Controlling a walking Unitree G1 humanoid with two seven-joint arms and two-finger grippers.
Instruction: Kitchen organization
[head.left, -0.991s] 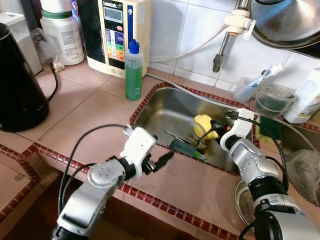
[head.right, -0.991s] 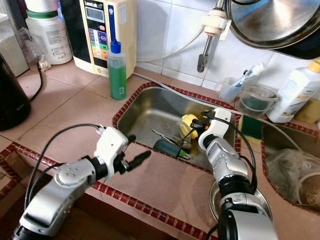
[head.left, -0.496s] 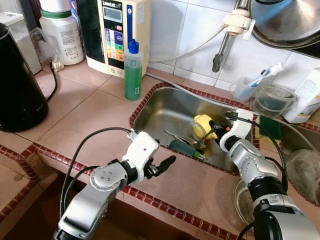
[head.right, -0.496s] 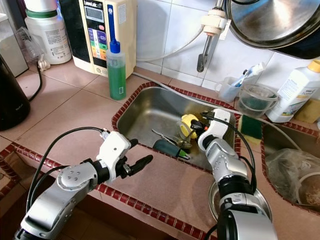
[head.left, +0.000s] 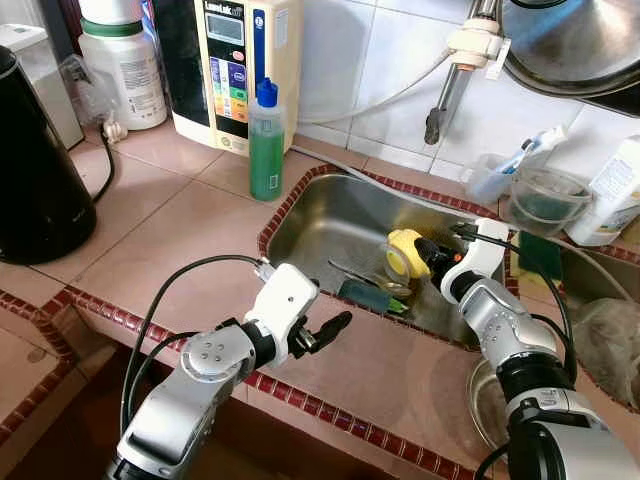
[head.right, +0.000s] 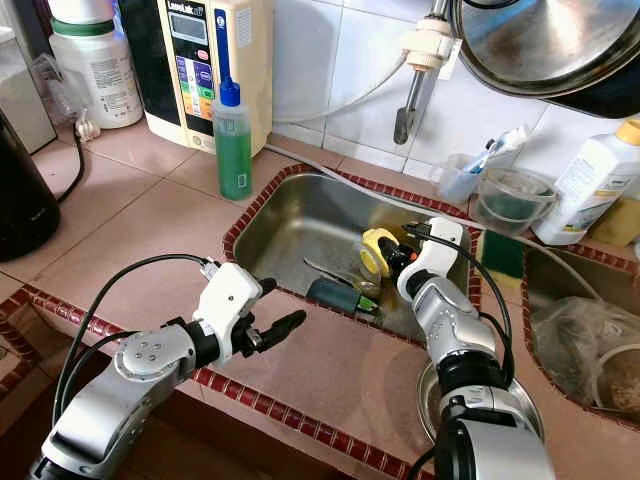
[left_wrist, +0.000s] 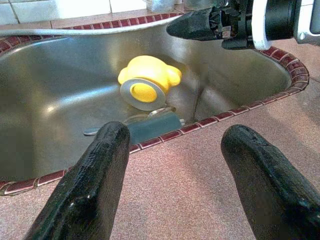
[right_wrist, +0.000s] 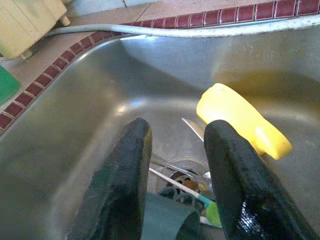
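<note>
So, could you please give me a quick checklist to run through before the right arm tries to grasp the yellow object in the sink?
1. Right gripper fingers open, nothing between them: ok.
2. Rounded yellow plastic object in the stainless steel sink, not yet between the fingers: not ok.
3. Metal utensils and dark green item lie close below the target: not ok.
4. Left gripper open over the tiled counter, outside the sink: ok.
5. What the yellow object is: cannot tell.
</note>
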